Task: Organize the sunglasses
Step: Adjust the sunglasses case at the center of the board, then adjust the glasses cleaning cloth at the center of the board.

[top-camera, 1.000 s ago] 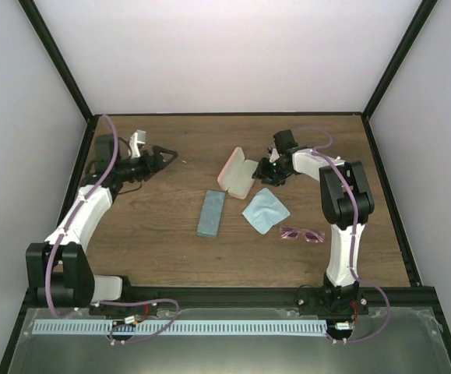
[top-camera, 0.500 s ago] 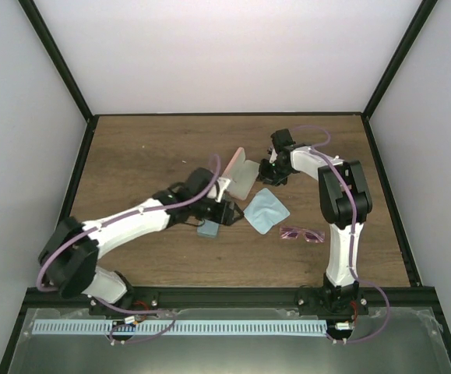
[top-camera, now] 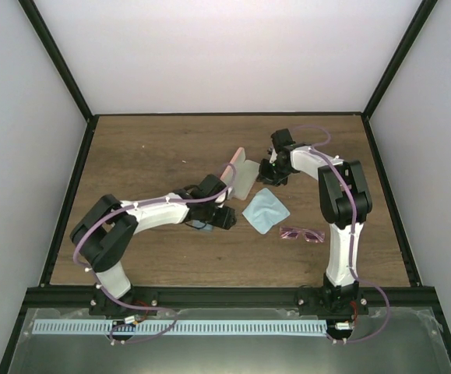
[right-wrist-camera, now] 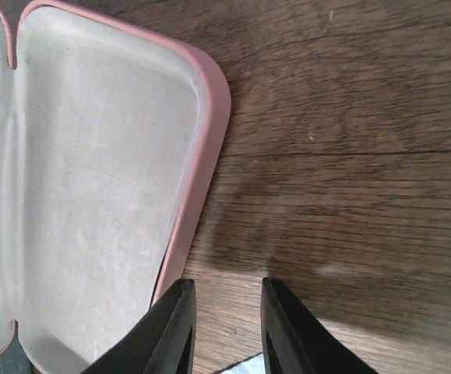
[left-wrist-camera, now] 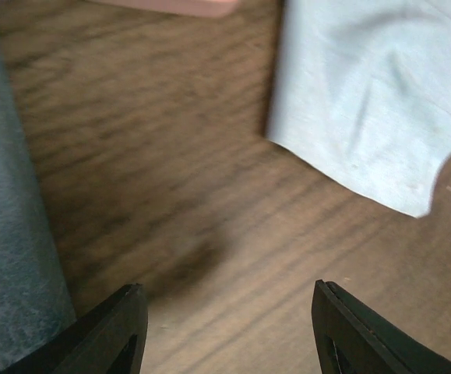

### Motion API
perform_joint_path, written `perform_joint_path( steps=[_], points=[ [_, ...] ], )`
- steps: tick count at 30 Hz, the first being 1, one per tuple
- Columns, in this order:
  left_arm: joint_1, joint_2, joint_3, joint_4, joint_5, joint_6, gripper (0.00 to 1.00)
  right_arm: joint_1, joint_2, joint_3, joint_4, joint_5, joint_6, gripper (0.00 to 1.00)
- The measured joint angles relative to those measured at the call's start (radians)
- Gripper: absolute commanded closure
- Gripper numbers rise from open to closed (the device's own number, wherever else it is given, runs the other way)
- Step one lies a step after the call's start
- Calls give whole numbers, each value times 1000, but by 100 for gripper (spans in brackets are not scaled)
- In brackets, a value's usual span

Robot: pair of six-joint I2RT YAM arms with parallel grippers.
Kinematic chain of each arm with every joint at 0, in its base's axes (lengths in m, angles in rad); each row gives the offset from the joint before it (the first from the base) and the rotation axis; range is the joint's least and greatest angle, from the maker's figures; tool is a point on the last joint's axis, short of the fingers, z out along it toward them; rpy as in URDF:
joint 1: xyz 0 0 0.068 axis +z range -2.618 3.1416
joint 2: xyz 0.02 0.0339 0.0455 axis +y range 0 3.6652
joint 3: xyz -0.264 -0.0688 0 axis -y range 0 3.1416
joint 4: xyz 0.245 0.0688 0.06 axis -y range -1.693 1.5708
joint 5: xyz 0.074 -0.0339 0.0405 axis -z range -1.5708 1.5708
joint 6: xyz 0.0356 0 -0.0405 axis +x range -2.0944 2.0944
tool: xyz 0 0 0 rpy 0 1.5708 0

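One pair of sunglasses [top-camera: 301, 234], pinkish-purple with thin arms, lies on the table at the right, beside the right arm, with neither gripper near it. My left gripper [top-camera: 225, 220] [left-wrist-camera: 229, 327] hangs open over bare wood, with the blue-grey case [left-wrist-camera: 7, 234] to its left and the pale blue cloth [left-wrist-camera: 365, 101] [top-camera: 266, 210] ahead on the right. The open pink case [top-camera: 241, 175] [right-wrist-camera: 93, 195] lies mid-table. Just off its right rim, my right gripper [top-camera: 266, 174] [right-wrist-camera: 227, 327] stands narrowly open with only wood between its fingers.
In the top view the left arm covers most of the blue-grey case [top-camera: 201, 226]. A corner of the cloth [right-wrist-camera: 241, 366] shows below the right fingers. Black frame posts and pale walls enclose the wooden table [top-camera: 147, 148].
The left arm has swung from the far left to the table's middle, beside the blue-grey case, and its jaws have narrowed. The right jaws have narrowed beside the pink case, which has shifted slightly.
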Motion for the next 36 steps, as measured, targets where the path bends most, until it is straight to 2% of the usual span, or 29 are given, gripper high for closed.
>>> perform_joint_path(
  steps=[8, 13, 17, 20, 24, 27, 31, 36],
  points=[
    [68, -5, -9, -1, -40, 14, 39, 0, -10, 0, -26, -1, 0, 66],
    [68, -16, -24, 19, -32, 12, 36, 0, -38, -14, -60, 0, 0, 50],
    [67, -15, -19, 14, -33, 5, 36, 0, -111, -50, -66, 1, 3, 48],
    [66, -11, -10, 3, -36, -3, 36, 0, -200, -96, -67, 6, 3, 59],
    [69, -7, -4, -6, -34, -26, 36, 15, -311, -167, -67, 10, 0, 80],
    [75, -2, 0, -6, -23, -46, 34, 47, -375, -262, -63, 11, -3, 89],
    [80, -2, 0, -3, -9, -58, 32, 97, -438, -409, -74, 9, -8, 97],
    [86, -2, 0, -1, 10, -67, 31, 140, -451, -505, -74, 6, -8, 97]
  ],
)
